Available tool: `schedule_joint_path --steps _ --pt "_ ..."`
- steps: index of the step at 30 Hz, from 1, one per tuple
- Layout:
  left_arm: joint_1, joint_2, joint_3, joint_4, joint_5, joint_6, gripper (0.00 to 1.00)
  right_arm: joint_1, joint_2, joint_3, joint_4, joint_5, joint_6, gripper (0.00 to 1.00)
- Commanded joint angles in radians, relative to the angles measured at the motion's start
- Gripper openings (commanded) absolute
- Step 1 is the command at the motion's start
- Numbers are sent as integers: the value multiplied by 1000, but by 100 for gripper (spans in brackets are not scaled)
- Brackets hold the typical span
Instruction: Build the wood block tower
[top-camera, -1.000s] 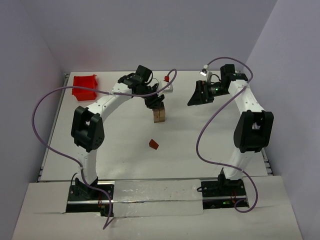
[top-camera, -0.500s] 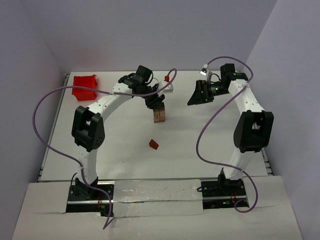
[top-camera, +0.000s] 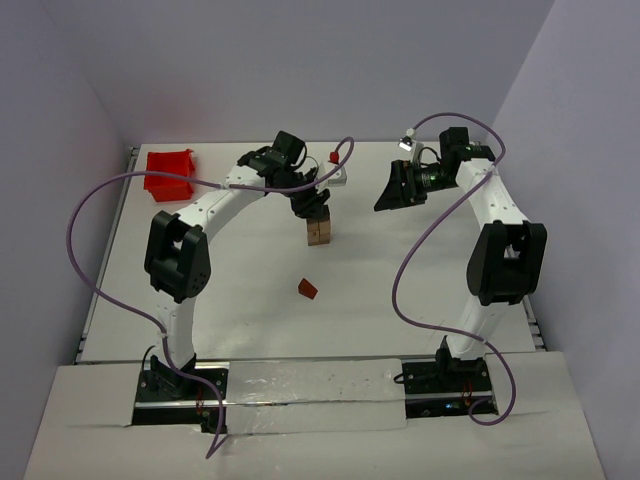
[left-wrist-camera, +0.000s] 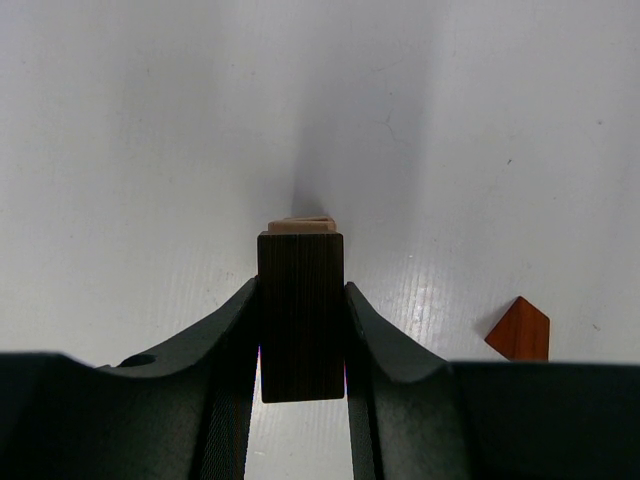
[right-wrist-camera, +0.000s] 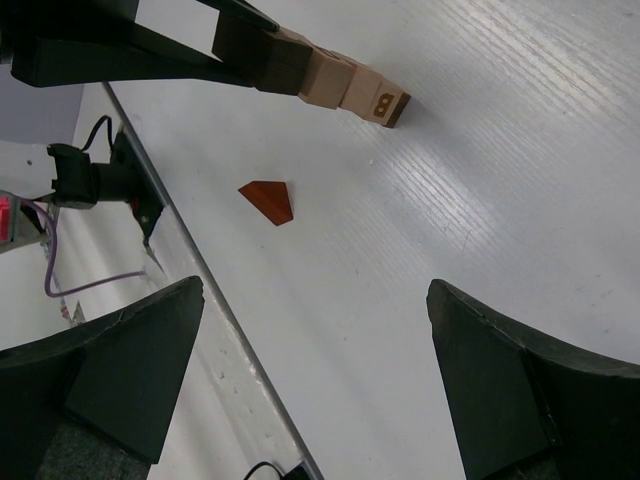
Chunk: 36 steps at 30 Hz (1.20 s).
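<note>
The wood block tower (top-camera: 319, 233) stands mid-table as a short narrow column of tan and brown cubes; it also shows in the right wrist view (right-wrist-camera: 345, 85). My left gripper (top-camera: 314, 207) is directly on top of it, shut on a dark brown block (left-wrist-camera: 300, 315) resting on the tan cubes (left-wrist-camera: 300, 223). The block's top also shows in the right wrist view (right-wrist-camera: 245, 45). A reddish-brown wedge (top-camera: 307, 289) lies loose on the table in front of the tower, seen by both wrists (left-wrist-camera: 520, 330) (right-wrist-camera: 268, 201). My right gripper (top-camera: 396, 187) is open and empty, raised to the right of the tower.
A red plastic bin (top-camera: 170, 170) sits at the back left corner. A small white part with a red tip (top-camera: 336, 172) is on my left arm's wrist. Purple cables loop beside both arms. The table's near edge (right-wrist-camera: 190, 260) runs through the right wrist view.
</note>
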Motion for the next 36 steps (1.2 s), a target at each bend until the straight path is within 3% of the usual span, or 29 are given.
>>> schedule_joint_path --steps 1,19,28,30,34,36 --pt "1 12 53 14 39 14 17 10 0 44 -4 -7 -19 100" --pt "-2 18 51 11 46 12 23 12 1 44 -4 -3 -21 100" --pt "-5 23 53 10 44 15 34 12 5 46 -5 -4 -22 100" --pt "-6 21 54 11 43 15 38 12 4 47 -5 -3 -23 100" --pt "-5 19 53 10 44 13 62 12 5 50 -7 -4 -22 100" --pt "-5 18 54 12 43 10 88 12 7 52 -7 -4 -24 100"
